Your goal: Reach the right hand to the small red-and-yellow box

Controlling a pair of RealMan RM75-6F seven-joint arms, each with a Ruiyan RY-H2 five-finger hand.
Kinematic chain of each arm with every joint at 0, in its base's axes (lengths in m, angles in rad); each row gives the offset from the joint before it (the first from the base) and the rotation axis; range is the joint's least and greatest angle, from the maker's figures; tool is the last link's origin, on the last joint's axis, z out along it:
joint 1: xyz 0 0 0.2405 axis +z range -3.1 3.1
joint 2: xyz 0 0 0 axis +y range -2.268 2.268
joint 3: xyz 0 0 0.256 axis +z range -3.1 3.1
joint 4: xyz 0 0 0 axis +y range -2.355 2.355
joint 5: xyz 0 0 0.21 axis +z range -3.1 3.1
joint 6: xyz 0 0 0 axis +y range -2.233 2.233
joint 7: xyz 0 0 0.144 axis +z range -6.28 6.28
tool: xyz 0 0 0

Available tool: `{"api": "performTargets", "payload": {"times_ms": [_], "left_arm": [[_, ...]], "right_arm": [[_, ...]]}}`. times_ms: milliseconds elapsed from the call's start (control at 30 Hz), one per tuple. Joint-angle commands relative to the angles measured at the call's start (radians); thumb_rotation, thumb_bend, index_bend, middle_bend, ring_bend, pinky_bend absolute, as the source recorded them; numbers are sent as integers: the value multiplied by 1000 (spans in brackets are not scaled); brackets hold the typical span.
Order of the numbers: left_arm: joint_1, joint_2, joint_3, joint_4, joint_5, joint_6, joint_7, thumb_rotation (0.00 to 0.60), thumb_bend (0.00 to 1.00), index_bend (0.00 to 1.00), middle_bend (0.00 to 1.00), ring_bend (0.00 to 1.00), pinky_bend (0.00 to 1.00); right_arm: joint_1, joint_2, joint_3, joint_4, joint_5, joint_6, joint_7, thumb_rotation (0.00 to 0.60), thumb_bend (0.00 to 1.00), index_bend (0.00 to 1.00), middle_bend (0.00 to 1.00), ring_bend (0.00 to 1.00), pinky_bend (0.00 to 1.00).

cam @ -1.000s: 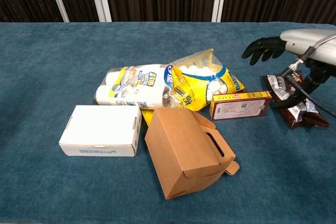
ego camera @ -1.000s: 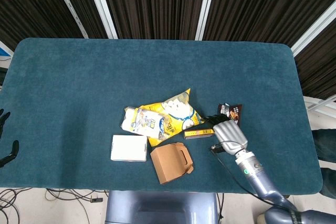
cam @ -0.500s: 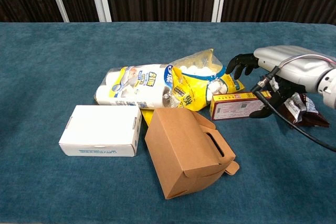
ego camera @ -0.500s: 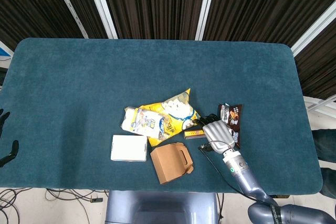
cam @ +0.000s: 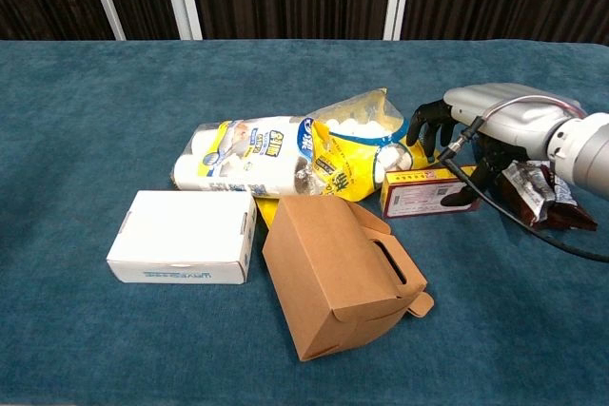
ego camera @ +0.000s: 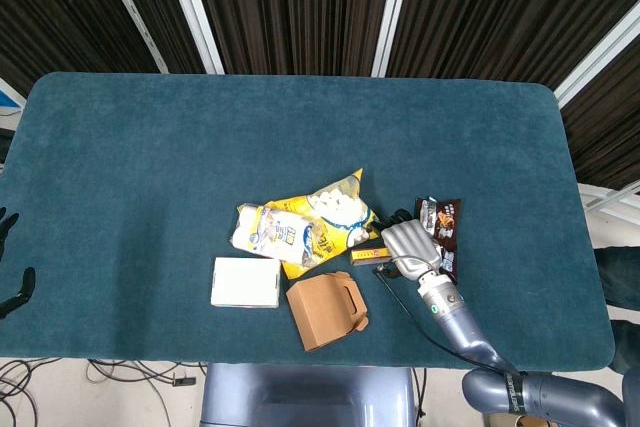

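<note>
The small red-and-yellow box (cam: 422, 192) lies on the teal table, against the yellow snack bag; in the head view all but the right end of the box (ego camera: 364, 255) shows. My right hand (cam: 476, 125) hovers over the box's right end, silver back up. Its dark fingers (cam: 426, 123) curve down behind the box and the thumb sits at the box's front right; I cannot tell whether they touch it. From above, the right hand (ego camera: 405, 245) covers only the right end of the box. My left hand (ego camera: 10, 257) shows only as dark fingertips at the far left edge, spread and holding nothing.
A yellow snack bag (cam: 366, 140) and a white-and-blue pack (cam: 238, 157) lie left of the box. A brown cardboard carton (cam: 338, 273) and a white box (cam: 183, 237) sit nearer the front edge. A dark brown snack packet (cam: 544, 192) lies just right of my hand.
My right hand has moved left and lower, from above the brown packet to over the right end of the red-and-yellow box. Nothing else has moved.
</note>
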Motion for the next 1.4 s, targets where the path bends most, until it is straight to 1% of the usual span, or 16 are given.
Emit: {"api": "performTargets", "payload": {"times_ms": [33,200,367,633,733,800,867,1000,1167,1300,1400], "left_arm": [[0,0,0,-1,0,-1,1,600,469,0,0,30,11],[-1,-1,2,0,0,-4,4,600,469,0,0,30,11],[0,-1,2,-2,0,-3,4,600,469,0,0,30,11],[-1,2,2,-4,0,-5,3,600,468,0,0,30,12],[-1,2,2,-6,-2,-7,4,600,468,0,0,30,11],[-1,2,3,-5,-2,-8,3,600,469,0,0,30,11],[-1,1,4,-4,-1,-8,3,600,469,0,0,30,12],[-1,1,4,-5,-2,-10,1,600,469,0,0,30,12],[-1,3,5,-7,-4,-11,2,600,469,0,0,30,12],[0,4,4,-8,-4,-9,0,600,469,0,0,30,12],[-1,5,3,-9,-5,-10,0,600,469,0,0,30,12]], "right_arm": [[5,-14,0,22,4,4,0,600,240,360,422,369,207],[9,-28,-4,44,4,7,11,600,322,394,464,413,207],[12,-50,-10,79,2,11,21,600,383,404,478,426,207],[17,-51,-26,92,-4,-3,29,600,391,405,498,440,207],[19,-45,-27,89,-1,-6,24,600,391,419,524,467,207],[20,-41,-26,84,-2,-3,26,600,392,446,557,500,208],[19,-35,-24,76,-8,3,36,600,395,471,594,537,207],[16,-15,-26,50,-16,-1,67,600,404,488,650,592,228],[13,22,-27,7,-35,-14,126,600,404,493,650,593,229],[2,67,-16,-41,-82,26,172,600,404,493,648,591,229],[-7,120,6,-103,-110,61,200,600,404,493,648,591,229]]}}
